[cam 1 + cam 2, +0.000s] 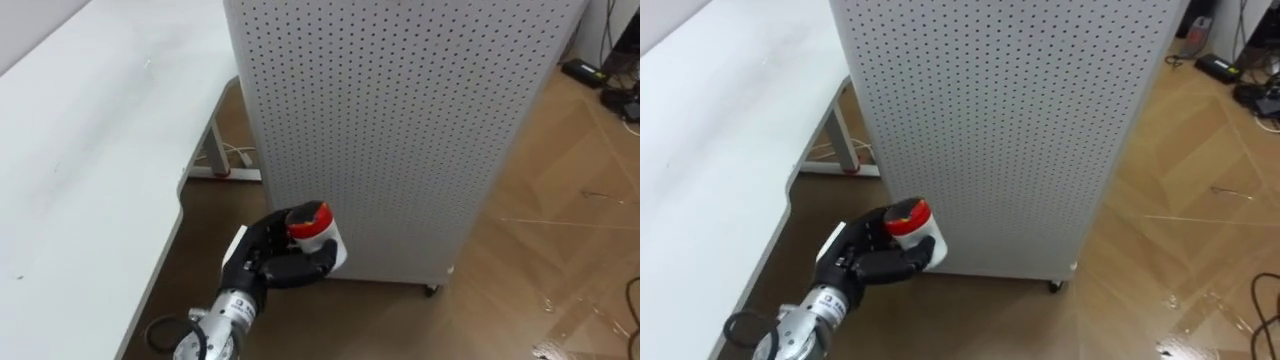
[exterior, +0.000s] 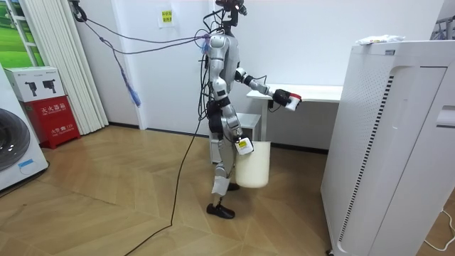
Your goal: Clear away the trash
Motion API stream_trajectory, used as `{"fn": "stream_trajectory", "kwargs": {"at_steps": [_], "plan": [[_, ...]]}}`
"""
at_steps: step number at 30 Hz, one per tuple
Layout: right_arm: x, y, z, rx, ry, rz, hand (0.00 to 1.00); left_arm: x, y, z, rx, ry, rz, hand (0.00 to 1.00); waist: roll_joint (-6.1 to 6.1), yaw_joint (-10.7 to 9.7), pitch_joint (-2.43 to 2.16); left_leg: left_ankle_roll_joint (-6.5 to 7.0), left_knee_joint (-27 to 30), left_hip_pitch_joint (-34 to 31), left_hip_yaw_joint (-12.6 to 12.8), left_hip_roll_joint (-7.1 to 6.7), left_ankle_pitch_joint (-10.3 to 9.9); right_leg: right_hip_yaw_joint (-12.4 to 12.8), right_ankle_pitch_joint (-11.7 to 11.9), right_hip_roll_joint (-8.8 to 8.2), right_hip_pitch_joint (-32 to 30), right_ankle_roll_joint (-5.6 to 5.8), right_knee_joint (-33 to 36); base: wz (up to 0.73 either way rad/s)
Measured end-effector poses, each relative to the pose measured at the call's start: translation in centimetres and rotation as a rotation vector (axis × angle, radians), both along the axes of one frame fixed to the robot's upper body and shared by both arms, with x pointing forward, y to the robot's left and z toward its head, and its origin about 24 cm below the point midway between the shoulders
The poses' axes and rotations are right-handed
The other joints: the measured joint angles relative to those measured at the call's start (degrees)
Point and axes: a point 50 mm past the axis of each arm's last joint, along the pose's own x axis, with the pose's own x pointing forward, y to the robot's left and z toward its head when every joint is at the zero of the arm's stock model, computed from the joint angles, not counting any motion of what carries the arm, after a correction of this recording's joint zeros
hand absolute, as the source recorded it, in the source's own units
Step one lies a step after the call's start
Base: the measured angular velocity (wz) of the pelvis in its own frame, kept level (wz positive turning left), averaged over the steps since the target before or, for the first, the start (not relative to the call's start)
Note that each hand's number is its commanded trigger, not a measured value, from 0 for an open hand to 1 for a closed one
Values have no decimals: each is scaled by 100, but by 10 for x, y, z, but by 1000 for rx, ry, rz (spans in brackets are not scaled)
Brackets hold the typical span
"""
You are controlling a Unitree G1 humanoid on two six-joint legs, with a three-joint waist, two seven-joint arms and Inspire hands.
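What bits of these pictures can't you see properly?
What the red-topped white item is: the left hand covers part of it in the eye views.
Top of the perforated cabinet: cut off by the eye views' upper edge.
How the right hand holds the white bin: too small in the room view.

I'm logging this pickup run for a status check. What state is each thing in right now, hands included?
left hand: shut on the red-capped container, held out in front of the cabinet.
red-capped container: held off the floor, cap on.
right hand: down by the thigh, at the bucket's rim.
white bucket: hanging off the floor beside the robot's leg.
perforated cabinet: standing upright on castors.
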Motion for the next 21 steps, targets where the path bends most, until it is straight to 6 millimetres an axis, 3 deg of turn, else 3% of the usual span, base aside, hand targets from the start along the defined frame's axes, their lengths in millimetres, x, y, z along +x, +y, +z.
{"fn": "stream_trajectory", "kwargs": {"at_steps": [2, 7, 10, 11, 12, 17, 21], "plan": [[1, -4, 1, -1, -5, -16, 100, -6, -2, -3, -15, 5, -33, 100, 36, 87, -22, -13, -9, 44, 80, 21, -8, 6, 8, 2, -10, -13, 22, -23], [4, -12, 3, -25, -6, -20, 100, -12, -3, -6, -25, 11, -87, 100, 27, 147, -15, -18, 12, 14, 105, 28, -13, -6, 12, -2, -89, -20, 94, -4], [9, -14, 5, -31, -15, -26, 100, -15, -1, -9, -18, 23, -103, 100, 3, 136, 6, -17, 33, -10, 118, 32, -14, -4, 11, -7, -125, -22, 142, -1], [15, -15, 7, -35, -32, -30, 100, -16, 0, -11, -21, 31, -107, 100, 8, 133, 30, -11, 85, -79, 124, 43, -18, -4, 10, -8, -192, -24, 172, 0], [21, -16, 10, -37, -47, -34, 100, -18, 2, -15, -18, 46, -113, 100, 22, 127, 86, -11, 92, -109, 124, 46, -17, -2, 14, -4, -216, -30, 166, 0], [25, -19, 12, -52, -61, -32, 100, -38, 9, -45, 44, 190, -144, 100, 37, 119, 105, -14, 101, -263, 137, 57, -16, -5, 4, -3, -401, -47, 165, -1], [25, -21, 12, -56, -61, -35, 100, -45, 12, -53, 62, 228, -168, 100, 42, 120, 106, -13, 118, -452, 148, 56, -15, 9, 6, -4, -588, -48, 198, -2]]}}
